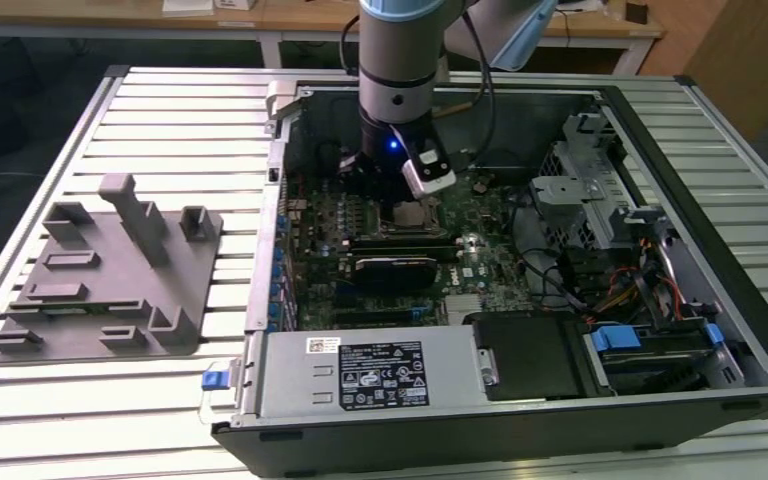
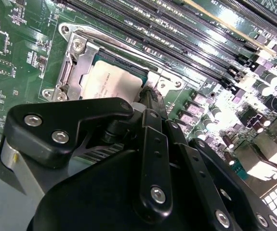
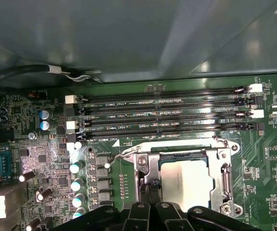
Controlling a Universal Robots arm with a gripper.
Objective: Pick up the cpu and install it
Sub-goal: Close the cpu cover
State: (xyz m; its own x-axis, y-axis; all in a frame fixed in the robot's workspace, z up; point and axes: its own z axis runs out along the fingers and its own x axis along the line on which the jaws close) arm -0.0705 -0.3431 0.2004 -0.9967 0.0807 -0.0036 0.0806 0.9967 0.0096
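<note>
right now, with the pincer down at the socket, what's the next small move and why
Probably a short straight lift of the pincer: the cpu already lies square inside the socket frame, though whether it lies flat is unclear, and the pincer hangs low at the cpu's edge, where any sideways move might scrape the frame.

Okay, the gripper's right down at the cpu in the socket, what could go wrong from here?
The gripper hangs at the edge of the cpu, which lies inside the socket frame; sideways drift might drag the chip askew. The frame's metal edge is close, so the gripper might scrape it. Whether the cpu lies flat is unclear; pressing down could damage it.
</note>
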